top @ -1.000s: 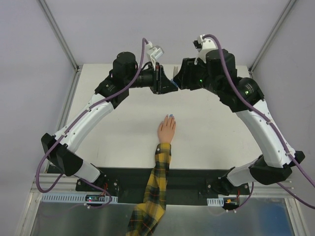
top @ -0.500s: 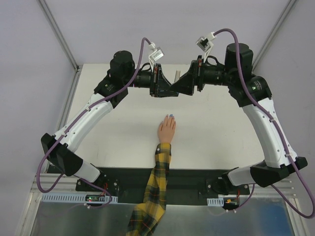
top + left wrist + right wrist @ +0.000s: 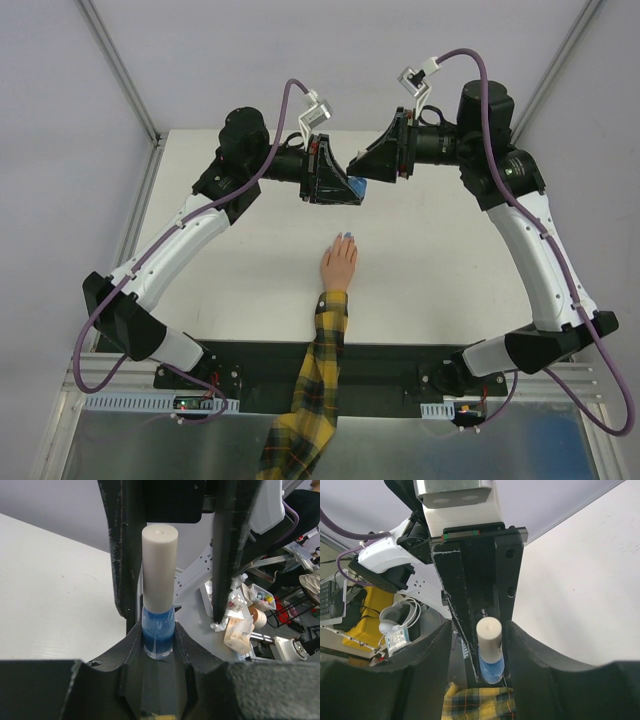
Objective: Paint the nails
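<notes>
A small peach hand (image 3: 338, 266) with a yellow-black plaid sleeve (image 3: 318, 385) lies palm down mid-table. Its nails (image 3: 346, 236) look light blue at the fingertips. My left gripper (image 3: 347, 189) is shut on a small blue bottle (image 3: 358, 187) with a white cap and holds it in the air above the table's far half. In the left wrist view the bottle (image 3: 158, 635) sits clamped between the left gripper (image 3: 158, 641). My right gripper (image 3: 364, 172) is open, its fingers either side of the white cap (image 3: 489, 630), which stands between the right gripper (image 3: 479, 630) with gaps showing.
The white table (image 3: 430, 270) has grey walls on three sides and a black base rail (image 3: 390, 365) at its near edge. The sleeve hangs over that rail. Clutter beyond the table shows in both wrist views.
My right gripper has twisted, its fingers now around the bottle's cap. My left gripper has shifted slightly toward the near edge and up with the bottle. The hand has not moved.
</notes>
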